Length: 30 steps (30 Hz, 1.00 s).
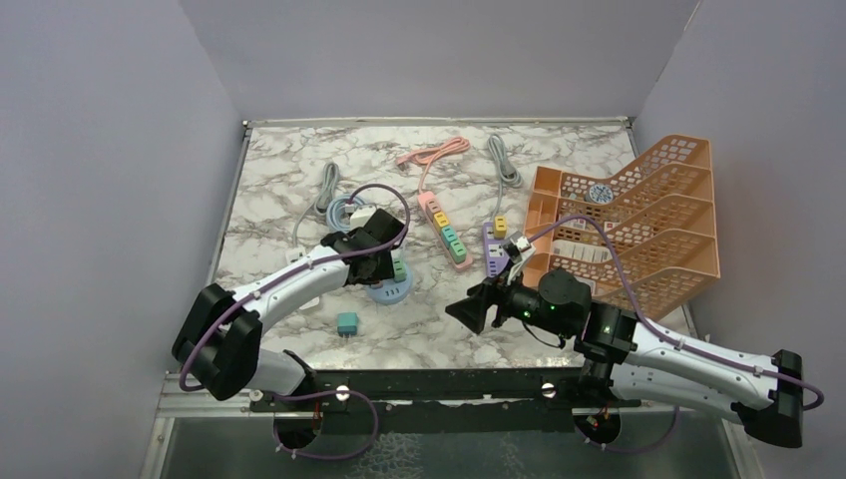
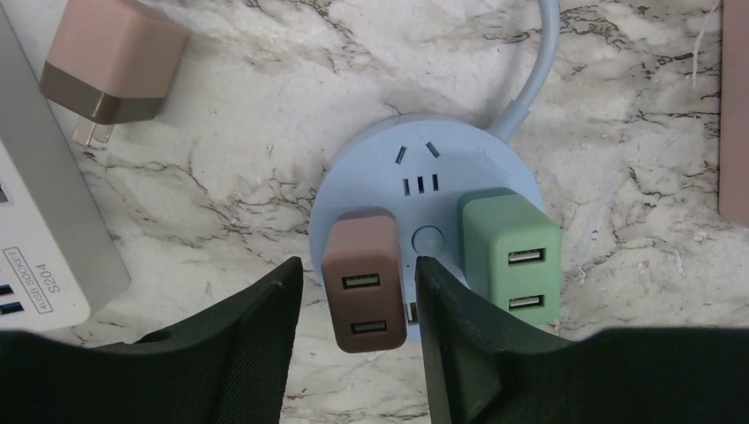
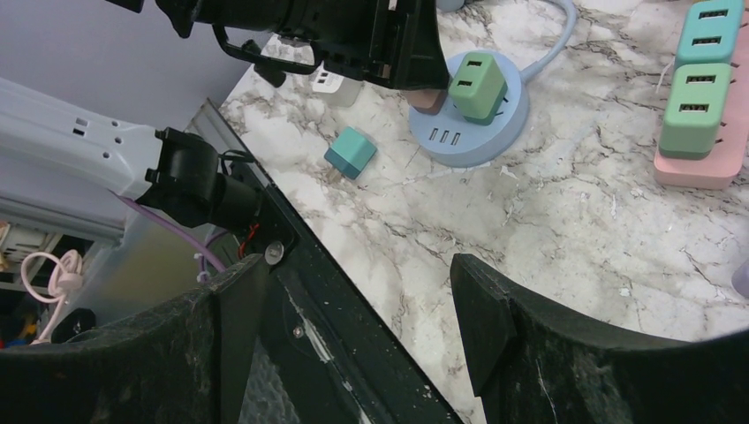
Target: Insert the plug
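Observation:
A brown plug (image 2: 364,281) with two USB ports stands seated in the round light-blue socket hub (image 2: 424,159), beside a green plug (image 2: 512,252) seated in the same hub. My left gripper (image 2: 359,265) straddles the brown plug, its jaws open with a gap on each side. From above, the left gripper (image 1: 374,261) hangs over the hub (image 1: 389,290). My right gripper (image 3: 358,265) stands open and empty near the table's front edge, away from the hub (image 3: 472,141). A teal plug (image 1: 347,322) lies loose on the marble in front of the hub.
A tan plug (image 2: 110,66) lies on its side by a white power strip (image 2: 35,221). A pink strip (image 1: 444,230) and a purple strip (image 1: 496,249) lie mid-table with their cables. An orange rack (image 1: 648,220) stands at the right.

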Tool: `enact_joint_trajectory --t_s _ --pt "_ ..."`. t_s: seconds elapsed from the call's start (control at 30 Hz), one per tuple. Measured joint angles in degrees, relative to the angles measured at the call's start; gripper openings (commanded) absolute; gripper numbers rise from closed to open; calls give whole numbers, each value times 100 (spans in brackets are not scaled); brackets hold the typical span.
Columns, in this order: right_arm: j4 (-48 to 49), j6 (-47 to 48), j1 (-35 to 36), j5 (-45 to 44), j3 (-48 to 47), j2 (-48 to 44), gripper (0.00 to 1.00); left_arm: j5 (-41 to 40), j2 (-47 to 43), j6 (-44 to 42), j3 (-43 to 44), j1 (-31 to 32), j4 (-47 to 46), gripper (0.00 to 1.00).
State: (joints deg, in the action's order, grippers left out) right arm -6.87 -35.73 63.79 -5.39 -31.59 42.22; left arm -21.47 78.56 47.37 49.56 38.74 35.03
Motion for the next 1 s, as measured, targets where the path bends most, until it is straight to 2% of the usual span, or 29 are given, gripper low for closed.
enact_joint_trajectory --t_s 0.07,0.27,0.3,0.5,0.77,1.0 --pt "0 0 0 -20 9 -31 76 105 26 -98 107 -59 107 52" --pt "0 0 0 -96 61 -116 76 387 109 -275 186 -234 260 43" --pt "0 0 0 -105 66 -116 76 437 127 -284 188 -251 258 39" --pt "-2 2 0 -142 79 -114 76 610 214 -293 216 -278 282 0" --pt "-2 2 0 -168 79 -116 76 664 481 -317 380 -328 299 0" --pt "0 2 0 -221 81 -146 76 654 627 -280 243 -337 -125 0"
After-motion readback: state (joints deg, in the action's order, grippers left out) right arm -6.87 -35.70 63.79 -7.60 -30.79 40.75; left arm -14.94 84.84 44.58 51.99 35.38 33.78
